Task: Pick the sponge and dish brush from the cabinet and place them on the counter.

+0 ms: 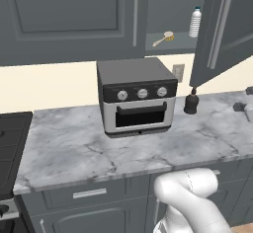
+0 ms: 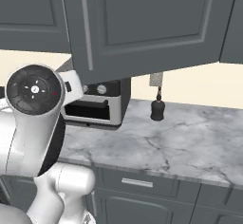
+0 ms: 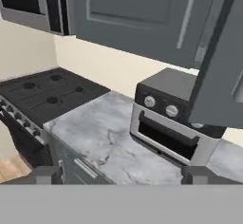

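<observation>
The dark grey cabinet (image 1: pixel 170 10) stands with its right door (image 1: pixel 220 29) swung open. On its grey shelf lies the dish brush (image 1: pixel 164 38), cream handle pointing left, tan head to the right. The sponge is hidden from these views. Below runs the marbled counter (image 1: pixel 148 148). In the hand view my gripper (image 3: pixel 122 174) is open, its two fingertips (image 3: pixel 47 174) far apart with nothing between them. It looks down and to the left over the counter (image 3: pixel 99 133), with the open door's front at the right, well away from the shelf.
A clear bottle (image 1: pixel 195 22) stands on the shelf right of the brush. A toaster oven (image 1: pixel 137 96) sits on the counter under the cabinet, a black dispenser (image 1: pixel 191 102) right of it. The black stovetop (image 1: pixel 12 143) lies at the left. My arm's elbow (image 1: pixel 190 197) is before the drawers.
</observation>
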